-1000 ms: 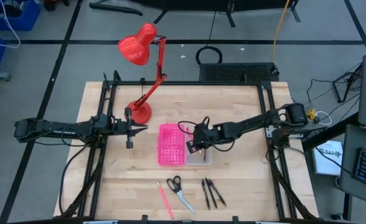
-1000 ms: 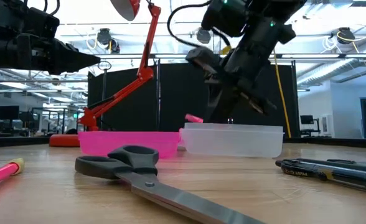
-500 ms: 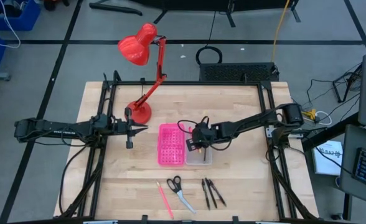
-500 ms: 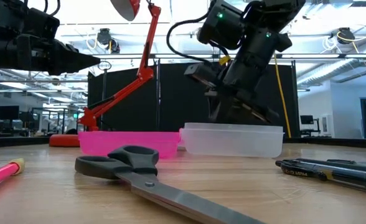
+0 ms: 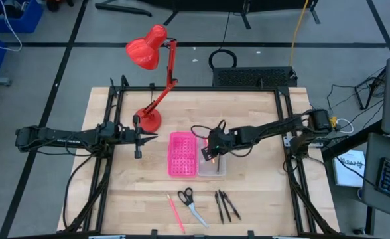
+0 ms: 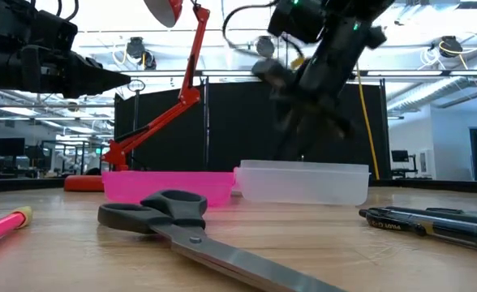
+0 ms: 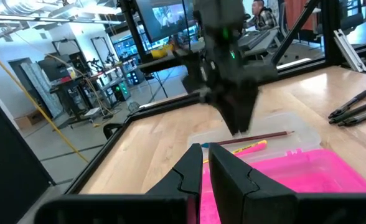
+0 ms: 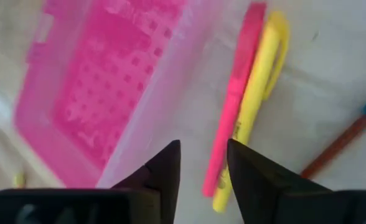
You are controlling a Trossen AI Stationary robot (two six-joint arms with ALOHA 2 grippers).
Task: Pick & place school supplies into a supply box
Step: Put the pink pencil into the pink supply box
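The right end effector [image 8: 198, 163], fingers apart and empty, hangs over the supply box's [image 5: 197, 155] clear half, where a pink pen [image 8: 233, 99] and yellow pen [image 8: 254, 106] lie; the left end effector [image 7: 205, 163], fingers together, waits left of the box.

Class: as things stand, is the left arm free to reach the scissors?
Probably yes: the scissors lie in the open near the front edge, the left gripper holds nothing, and nothing stands between.
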